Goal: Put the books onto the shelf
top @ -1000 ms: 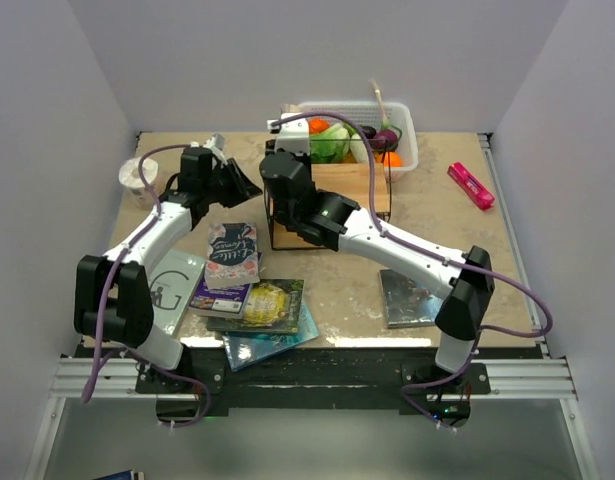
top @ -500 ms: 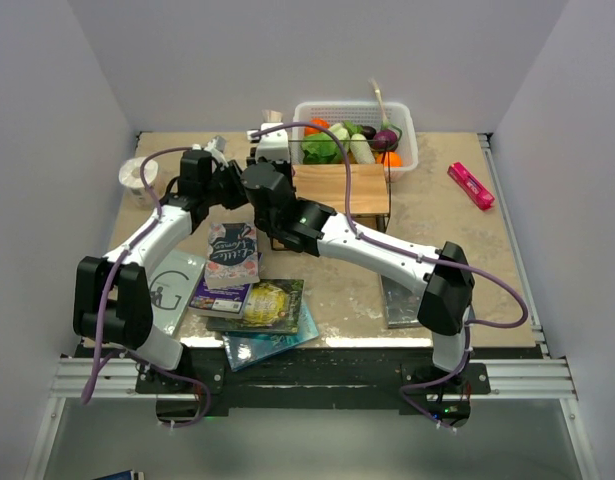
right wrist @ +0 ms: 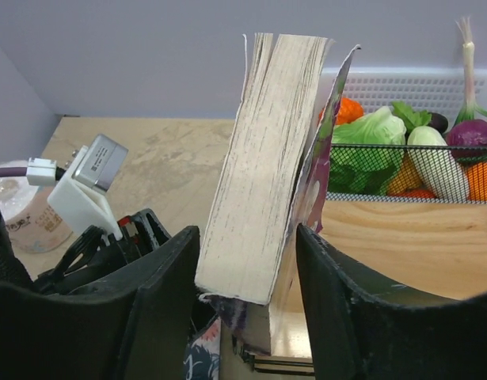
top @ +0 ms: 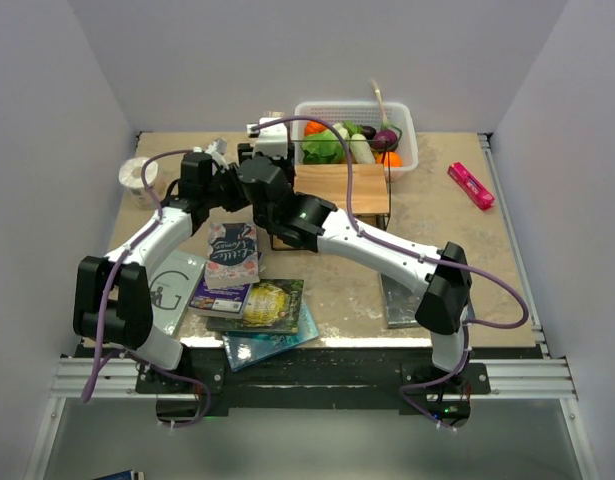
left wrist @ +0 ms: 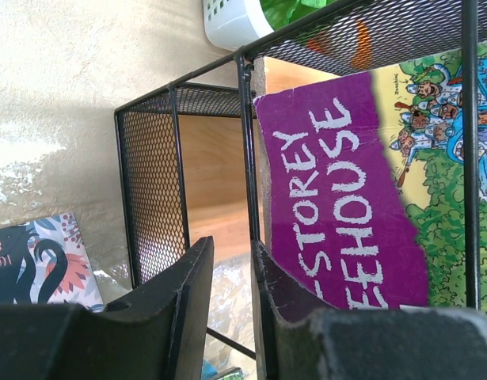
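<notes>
- Right tool (right wrist: 247, 237): jaws straddle the book (right wrist: 259, 158) and are spread wider than its page block. There's slack at the right-hand jaw, filled only by the loose cover. Reads as open, not clamping.
- Book stands on edge between those jaws, page edges toward the wrist camera. Its top leans slightly toward the right-hand jaw, and the purple cover peels off the block.
- It sits at the end of the shelf (left wrist: 148, 190) nearest the tool. Left wrist view shows the cover behind the frame wires, so it looks to be inside the frame.
- Left tool (left wrist: 233, 247): jaws nearly together, thin gap. A shelf corner post runs down toward that gap; can't tell if it's pinched or just alongside.
- Stack (top: 249, 295) of more books lies flat on the desk (top: 437, 230), behind both tools, toward the arm bases. Lone book (top: 402, 298) lies apart, beside the right arm's elbow.
- Handling, judged: paperbacks, light, bend easily, covers glossy and probably slick. The upright one has only the frame to lean on, so it may tip.
- Where to grip: pinch across the thickness, close to the spine where the block is stiffest. Gripping the cover alone would fan it open. The flat ones need an overhanging edge to get a jaw under.
- Basket (top: 407, 130) sits just beyond the shelf; not part of the job.
</notes>
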